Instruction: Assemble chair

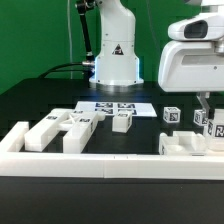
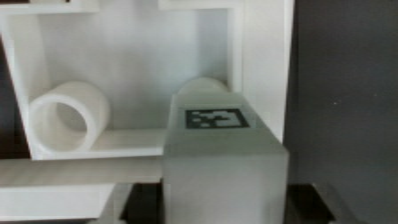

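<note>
Chair pieces lie loose beside the marker board; to the exterior view's right of it the claw is clamped on a tagged block. Looks like the pick-up; next, the claw opens again.

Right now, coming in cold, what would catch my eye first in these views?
The gripper, low at the exterior view's right, is shut on a tagged white block that dominates the wrist view. Beside that block sits an open white frame part with a rounded piece inside. More loose chair parts cluster at the exterior view's left, the marker board between.
</note>
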`<act>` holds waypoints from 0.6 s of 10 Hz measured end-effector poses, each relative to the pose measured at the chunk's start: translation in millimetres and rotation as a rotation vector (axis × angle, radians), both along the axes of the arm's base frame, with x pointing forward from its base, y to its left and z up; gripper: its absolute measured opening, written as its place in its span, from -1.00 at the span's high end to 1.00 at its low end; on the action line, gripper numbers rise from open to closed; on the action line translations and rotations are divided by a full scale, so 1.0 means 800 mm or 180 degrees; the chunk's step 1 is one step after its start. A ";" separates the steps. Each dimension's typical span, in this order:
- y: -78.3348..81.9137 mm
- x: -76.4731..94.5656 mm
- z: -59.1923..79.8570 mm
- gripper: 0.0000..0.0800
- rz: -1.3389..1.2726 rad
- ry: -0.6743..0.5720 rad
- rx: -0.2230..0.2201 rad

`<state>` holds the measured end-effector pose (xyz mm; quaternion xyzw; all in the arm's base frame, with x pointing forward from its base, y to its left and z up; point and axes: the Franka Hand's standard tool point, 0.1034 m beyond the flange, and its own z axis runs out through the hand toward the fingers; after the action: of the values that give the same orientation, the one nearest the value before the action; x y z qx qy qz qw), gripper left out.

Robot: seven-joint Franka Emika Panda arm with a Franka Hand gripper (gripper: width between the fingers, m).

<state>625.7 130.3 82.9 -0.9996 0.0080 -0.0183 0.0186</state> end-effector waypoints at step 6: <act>-0.006 0.001 -0.002 0.28 -0.1747 0.0081 0.0178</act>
<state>626.6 125.8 81.6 -0.9593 0.2793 -0.0099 0.0404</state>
